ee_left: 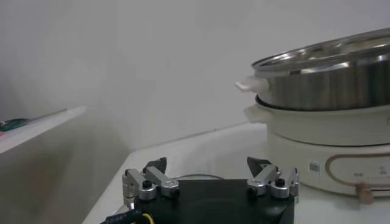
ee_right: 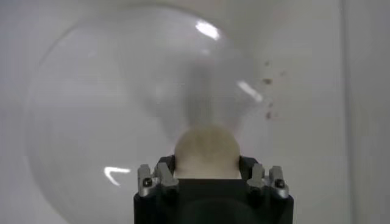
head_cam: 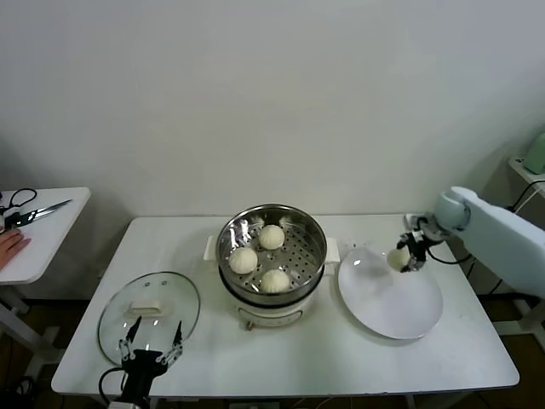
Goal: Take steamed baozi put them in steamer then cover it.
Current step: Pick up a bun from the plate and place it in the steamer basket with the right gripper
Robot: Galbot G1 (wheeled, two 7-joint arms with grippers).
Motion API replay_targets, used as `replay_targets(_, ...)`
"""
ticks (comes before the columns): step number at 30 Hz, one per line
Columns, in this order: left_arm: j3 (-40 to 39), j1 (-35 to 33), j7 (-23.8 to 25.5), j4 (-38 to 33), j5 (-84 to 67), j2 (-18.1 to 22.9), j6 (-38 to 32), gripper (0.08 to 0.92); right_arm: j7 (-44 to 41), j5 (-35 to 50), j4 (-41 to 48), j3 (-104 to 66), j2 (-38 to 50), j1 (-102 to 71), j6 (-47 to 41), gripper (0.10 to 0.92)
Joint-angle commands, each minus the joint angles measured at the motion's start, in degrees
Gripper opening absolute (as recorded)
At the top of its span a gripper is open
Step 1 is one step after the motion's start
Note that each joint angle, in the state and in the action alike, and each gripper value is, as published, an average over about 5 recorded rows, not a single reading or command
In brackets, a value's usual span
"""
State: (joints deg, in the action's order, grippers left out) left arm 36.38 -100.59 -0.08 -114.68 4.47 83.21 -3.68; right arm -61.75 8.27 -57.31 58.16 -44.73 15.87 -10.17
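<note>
The right gripper (head_cam: 407, 257) pinches 1 baozi (head_cam: 398, 256) above the white plate (head_cam: 400, 311); 3 buns (head_cam: 258, 258) sit in the steamer (head_cam: 311, 230). The left gripper (head_cam: 152, 349), spread, hangs beside the glass lid (head_cam: 115, 311).

Shiny perforated steel steamer (head_cam: 294, 228), clear glass cover (head_cam: 180, 307), glossy white plate (head_cam: 409, 311)

I see a white bench (head_cam: 358, 358) across the frame's lower half, with a flat white plate (head_cam: 400, 311) at right of centre. At far left, scissors (head_cam: 25, 213) lie on a side table (head_cam: 38, 247).
</note>
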Motion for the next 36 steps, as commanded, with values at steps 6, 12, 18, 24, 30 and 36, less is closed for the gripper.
replay_targets(6,-1.92,0.56,0.83,-0.63,0.33,-0.80,0.52,0.823,3.74,31.95,-10.56,25.61,-9.12,31.71,-8.05,0.678)
replay_targets(12,-2.72,0.52,0.89,-0.60,0.38,-1.18,0.23,0.823,7.82,38.16,-14.38,27.88,-14.12,32.92,-11.39,0.679)
replay_targets(18,-2.51,0.20,0.89,-0.84,-0.09,-2.08,0.18,0.823,11.03,39.57,-15.57,28.99,-18.79,30.15,-13.25,0.679)
replay_targets(24,-2.19,0.01,0.90,-0.85,-0.44,-2.55,0.13,0.823,11.84,39.05,-16.01,32.46,-22.15,27.90,-13.71,0.679)
replay_targets(30,-1.96,0.29,0.91,-0.96,-0.57,-2.80,0.33,0.823,12.18,36.54,-13.90,34.90,-23.76,24.23,-13.72,0.679)
replay_targets(36,-2.02,0.74,0.92,-0.41,-0.61,-2.90,0.49,0.823,12.41,33.98,-12.41,35.41,-23.81,20.57,-13.62,0.679)
